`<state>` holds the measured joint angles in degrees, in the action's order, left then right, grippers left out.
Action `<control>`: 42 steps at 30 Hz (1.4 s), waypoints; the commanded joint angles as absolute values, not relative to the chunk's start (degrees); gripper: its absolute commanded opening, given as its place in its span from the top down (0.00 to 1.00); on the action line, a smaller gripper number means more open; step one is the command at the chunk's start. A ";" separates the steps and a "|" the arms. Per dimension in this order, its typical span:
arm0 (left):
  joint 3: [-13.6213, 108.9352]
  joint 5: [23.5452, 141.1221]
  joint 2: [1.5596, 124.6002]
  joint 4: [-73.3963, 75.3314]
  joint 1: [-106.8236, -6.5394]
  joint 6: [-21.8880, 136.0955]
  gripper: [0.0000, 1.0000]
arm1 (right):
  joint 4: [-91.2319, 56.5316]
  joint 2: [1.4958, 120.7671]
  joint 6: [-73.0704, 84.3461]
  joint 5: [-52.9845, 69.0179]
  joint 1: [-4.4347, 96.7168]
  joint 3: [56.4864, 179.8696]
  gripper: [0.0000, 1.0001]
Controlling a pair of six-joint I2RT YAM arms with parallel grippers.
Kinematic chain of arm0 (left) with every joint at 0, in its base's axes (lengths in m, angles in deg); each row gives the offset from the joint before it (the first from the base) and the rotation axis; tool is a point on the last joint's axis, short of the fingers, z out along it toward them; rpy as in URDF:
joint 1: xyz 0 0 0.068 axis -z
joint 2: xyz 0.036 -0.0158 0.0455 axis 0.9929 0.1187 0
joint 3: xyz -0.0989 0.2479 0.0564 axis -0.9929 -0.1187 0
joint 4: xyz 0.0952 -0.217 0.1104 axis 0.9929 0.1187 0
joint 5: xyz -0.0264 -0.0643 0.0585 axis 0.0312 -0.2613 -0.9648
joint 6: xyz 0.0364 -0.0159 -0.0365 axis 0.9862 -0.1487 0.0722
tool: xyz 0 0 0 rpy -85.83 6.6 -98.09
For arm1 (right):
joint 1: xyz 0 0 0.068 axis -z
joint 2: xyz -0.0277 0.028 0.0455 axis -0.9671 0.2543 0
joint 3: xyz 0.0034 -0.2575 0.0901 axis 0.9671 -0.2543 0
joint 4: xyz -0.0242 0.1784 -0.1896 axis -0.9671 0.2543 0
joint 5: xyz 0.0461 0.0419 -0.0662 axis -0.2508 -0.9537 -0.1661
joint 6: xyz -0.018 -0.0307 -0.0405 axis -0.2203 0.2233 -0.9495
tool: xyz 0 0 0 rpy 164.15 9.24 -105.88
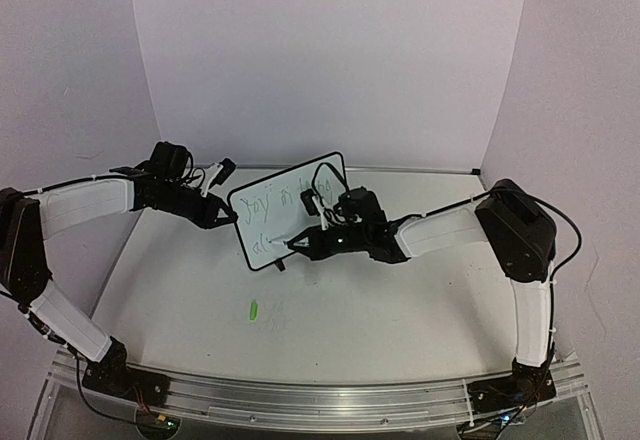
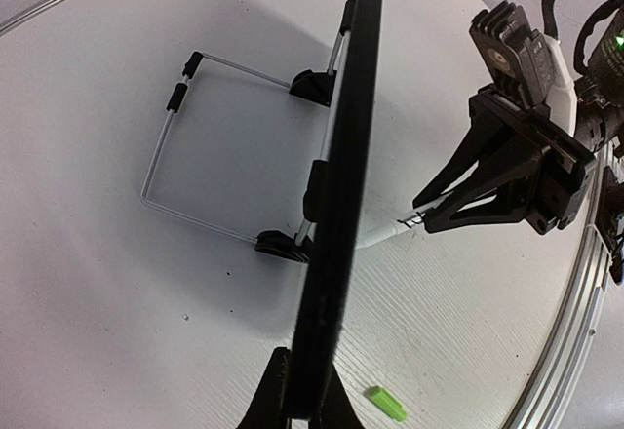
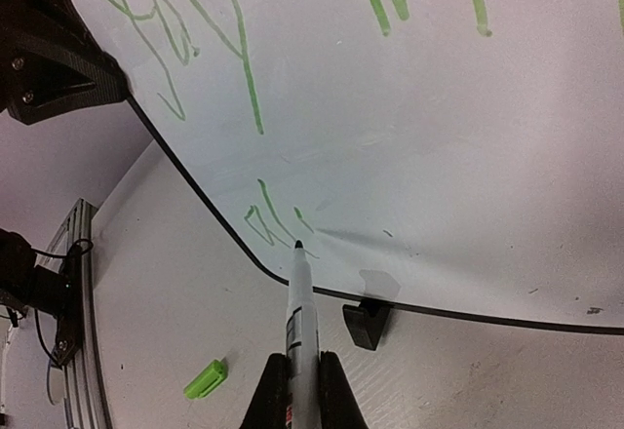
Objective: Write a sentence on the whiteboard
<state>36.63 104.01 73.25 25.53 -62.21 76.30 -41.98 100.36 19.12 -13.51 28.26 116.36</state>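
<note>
The whiteboard [image 1: 290, 210] stands upright on the surface [image 1: 420, 310], a little tilted back, and from the left wrist camera it shows only as a thin black edge [image 2: 341, 205]. Behind the whiteboard a wire stand [image 2: 175, 156] lies on the surface, and under its lower frame there is a small black foot [image 3: 368, 320]. The sentence [image 3: 234, 58] is written in thin green strokes on the white face: an upper line that goes across the whiteboard, and below it only a few short strokes near the lower left corner. The left tool [image 1: 222, 215] is at the left edge of the whiteboard, its two fingers closed tight on the black frame, one on each side [image 2: 302, 390]. The right tool [image 1: 312, 243] is in front of the whiteboard's face, closed firmly on a white marker [image 3: 299, 312] that sticks out between its fingers. The dark tip of the marker touches the white face at the end of the lower strokes, just above the bottom frame. A small green cap [image 1: 254, 310] lies on the surface in front of the whiteboard, apart from both tools.
</note>
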 commanded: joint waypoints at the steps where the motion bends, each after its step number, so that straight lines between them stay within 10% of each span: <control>1: 38.80 102.93 73.54 25.31 -62.26 76.64 1.00 | -44.40 99.35 19.46 -13.07 28.35 119.25 1.00; 42: 38.88 103.18 73.54 25.29 -62.26 76.58 1.00 | -44.71 98.68 18.38 -15.19 28.40 117.56 1.00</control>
